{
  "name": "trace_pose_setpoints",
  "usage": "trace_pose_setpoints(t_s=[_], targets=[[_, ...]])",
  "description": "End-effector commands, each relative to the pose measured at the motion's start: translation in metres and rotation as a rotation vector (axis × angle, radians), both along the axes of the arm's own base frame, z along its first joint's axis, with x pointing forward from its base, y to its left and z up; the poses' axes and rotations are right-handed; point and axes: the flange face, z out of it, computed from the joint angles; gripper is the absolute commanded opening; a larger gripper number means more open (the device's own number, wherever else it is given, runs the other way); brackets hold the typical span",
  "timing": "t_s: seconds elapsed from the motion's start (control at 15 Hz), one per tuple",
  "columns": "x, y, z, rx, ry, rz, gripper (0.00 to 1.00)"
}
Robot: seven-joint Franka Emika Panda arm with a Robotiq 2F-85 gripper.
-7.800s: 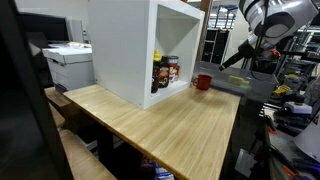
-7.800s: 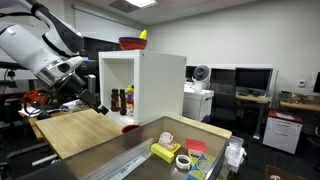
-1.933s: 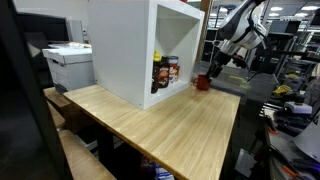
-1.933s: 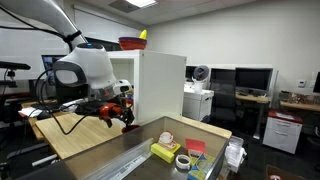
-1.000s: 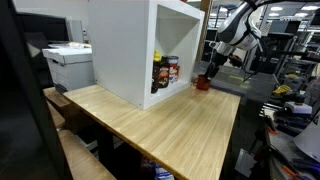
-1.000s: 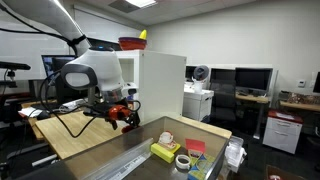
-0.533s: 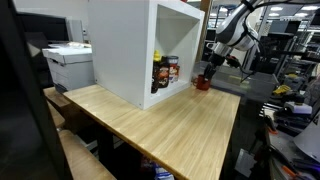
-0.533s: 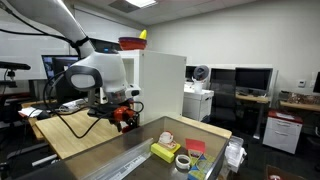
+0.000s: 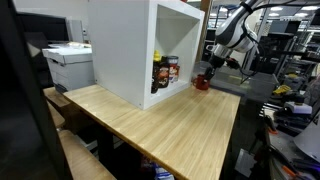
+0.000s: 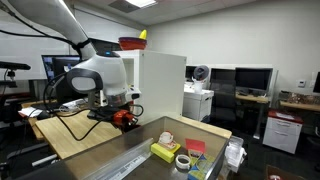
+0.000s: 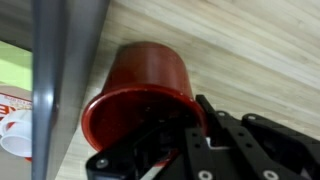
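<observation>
In an exterior view the camera looks along the table (image 9: 170,120) toward the white cabinet (image 9: 125,50). In an exterior view both are seen from the opposite side, farther off. The wrist view looks closely down on the red cup (image 11: 140,85) and fingers (image 11: 220,135).

The red cup (image 11: 140,85) looks like smooth plastic with a soft gloss, darker inside. The table (image 11: 250,45) is pale wood, its fine grain showing under a satin finish. The gripper (image 11: 183,112) is matt black, of hard plastic or metal. The open-fronted box (image 9: 120,50) has flat, matt white panels.
</observation>
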Motion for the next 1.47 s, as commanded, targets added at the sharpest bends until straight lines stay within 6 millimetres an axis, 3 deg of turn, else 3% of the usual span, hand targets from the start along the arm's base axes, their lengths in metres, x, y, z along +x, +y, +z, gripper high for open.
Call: trace_pose_setpoints(t_s=[0.0,0.93,1.4], targets=[[-0.003,-0.002,-0.001,0.021,0.008,0.011,0.0],[-0.02,0.032,-0.003,0.028,0.004,0.051,0.02],[-0.023,0.075,0.0,-0.019,0.02,0.143,0.02]])
